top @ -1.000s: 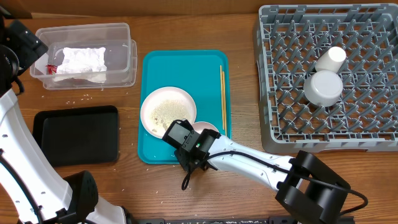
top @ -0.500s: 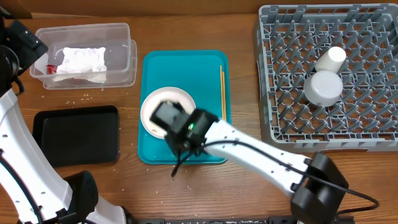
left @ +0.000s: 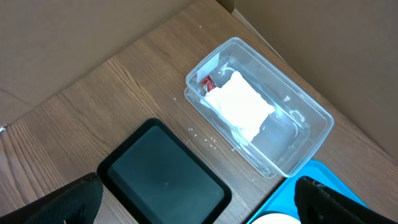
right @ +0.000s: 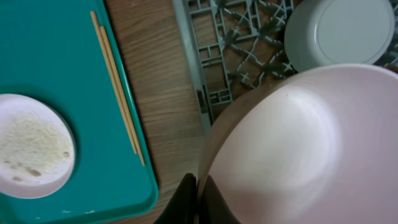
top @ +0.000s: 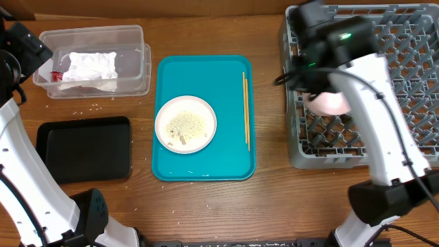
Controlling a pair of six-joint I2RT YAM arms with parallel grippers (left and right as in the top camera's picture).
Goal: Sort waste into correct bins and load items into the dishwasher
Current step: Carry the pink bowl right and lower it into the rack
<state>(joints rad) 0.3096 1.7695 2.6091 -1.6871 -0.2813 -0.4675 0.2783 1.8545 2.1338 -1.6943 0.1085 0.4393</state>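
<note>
Right gripper (right: 198, 200) clamped on pinkish bowl (right: 298, 149) rim, held over grey dish rack (right: 231, 37) edge, left gripper (left: 199, 205) jaws stood wide apart.

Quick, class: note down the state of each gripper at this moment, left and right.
Left gripper: open, holding nothing.
Right gripper: closed on the rim of the pinkish bowl.

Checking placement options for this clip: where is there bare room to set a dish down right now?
Free: the black tray, wholly bare; the far end of the teal tray, beyond the plate and left of the chopsticks; the right side of the dish rack. Crowded: the rack's left part, where the pink bowl is held beside the grey bowl.
</note>
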